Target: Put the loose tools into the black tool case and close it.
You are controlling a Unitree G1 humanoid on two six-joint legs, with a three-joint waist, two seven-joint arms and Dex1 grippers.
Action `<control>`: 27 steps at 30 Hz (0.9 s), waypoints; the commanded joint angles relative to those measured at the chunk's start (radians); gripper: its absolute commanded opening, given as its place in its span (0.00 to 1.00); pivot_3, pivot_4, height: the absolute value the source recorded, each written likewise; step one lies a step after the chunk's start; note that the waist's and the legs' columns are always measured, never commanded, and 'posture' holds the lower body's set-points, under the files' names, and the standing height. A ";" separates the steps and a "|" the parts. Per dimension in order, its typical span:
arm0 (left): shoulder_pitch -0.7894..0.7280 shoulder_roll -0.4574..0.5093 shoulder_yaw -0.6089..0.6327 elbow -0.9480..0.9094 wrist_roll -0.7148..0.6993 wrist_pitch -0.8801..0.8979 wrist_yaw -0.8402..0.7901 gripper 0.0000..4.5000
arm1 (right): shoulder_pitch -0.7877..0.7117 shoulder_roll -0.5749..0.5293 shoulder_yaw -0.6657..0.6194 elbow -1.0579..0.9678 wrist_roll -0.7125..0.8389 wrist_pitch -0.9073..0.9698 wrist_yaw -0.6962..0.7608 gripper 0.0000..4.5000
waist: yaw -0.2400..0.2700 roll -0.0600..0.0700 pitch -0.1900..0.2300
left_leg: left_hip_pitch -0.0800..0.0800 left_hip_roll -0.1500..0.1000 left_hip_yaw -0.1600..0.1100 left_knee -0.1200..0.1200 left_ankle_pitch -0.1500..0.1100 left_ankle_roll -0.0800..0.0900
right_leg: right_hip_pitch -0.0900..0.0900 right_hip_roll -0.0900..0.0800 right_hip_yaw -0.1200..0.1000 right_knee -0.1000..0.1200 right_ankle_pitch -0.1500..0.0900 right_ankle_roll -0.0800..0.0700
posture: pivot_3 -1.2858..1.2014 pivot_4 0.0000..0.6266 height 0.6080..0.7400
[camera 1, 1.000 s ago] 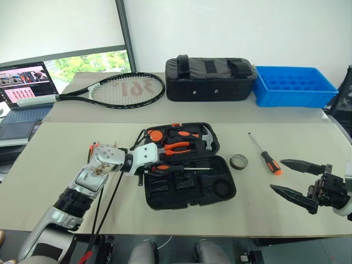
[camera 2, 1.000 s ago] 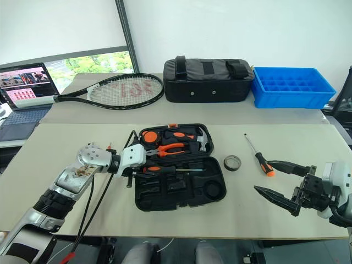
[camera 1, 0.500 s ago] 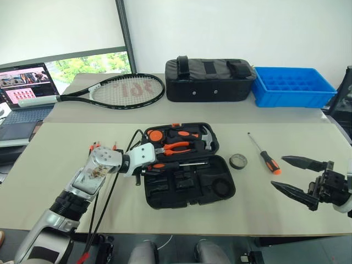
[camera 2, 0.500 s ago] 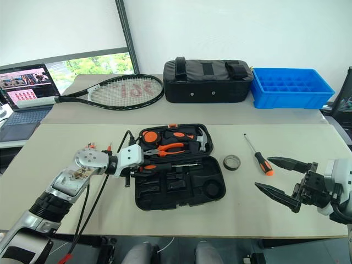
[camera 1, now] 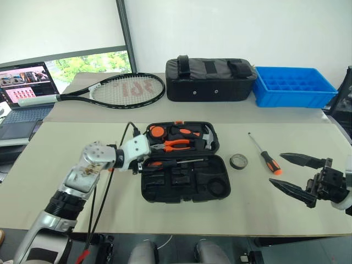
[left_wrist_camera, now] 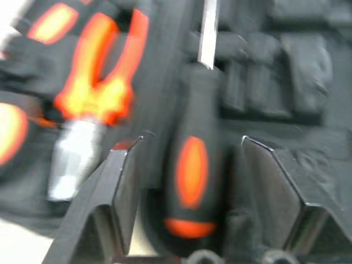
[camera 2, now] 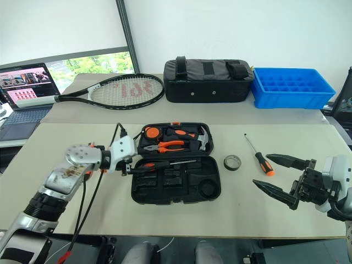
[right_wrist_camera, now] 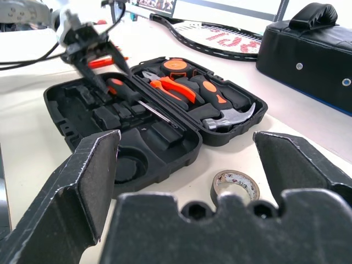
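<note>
Tool case (camera 1: 184, 170) lies open, flat on the desk (camera 1: 66, 165) in front of the robot, lid half at the back holding pliers (camera 1: 175, 144), hammer (camera 1: 206, 138) and other orange-handled tools, front half with moulded recesses mostly vacant. One screwdriver (camera 1: 175, 163) sits in the long slot of the front half, handle toward the case's left edge. Left gripper (left_wrist_camera: 190, 170) hovers right over that handle, fingers (left_wrist_camera: 124, 181) apart on either side and not squeezing it, so the screwdriver reads as released into its slot, lying there on its own. Right gripper (camera 1: 297, 175) hangs above the desk well right of the case, fingers spread wide, holding nothing; likely staged for the loose items on that side. Between it and the case: second screwdriver (camera 1: 265, 155) flat on the desk, tip pointing away from the robot, and a small tape roll (camera 1: 238, 161) just beside the case's right edge. Round recess at the front right of the case looks meant for the roll. Case can't close until both go in. Behind: tennis racket (camera 1: 118, 89), black bag (camera 1: 210, 78), blue tray (camera 1: 294, 86), not task items.
</note>
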 commanded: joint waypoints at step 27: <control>-0.086 -0.273 -0.162 0.449 0.148 -0.195 0.032 0.02 | 0.033 -0.028 0.013 -0.017 -0.124 -0.011 -0.095 1.00 | -0.001 0.001 -0.001 | 0.003 -0.005 -0.005 0.002 0.000 0.000 | 0.011 -0.001 0.001 0.000 -0.003 0.005 | 0.52 0.24 0.76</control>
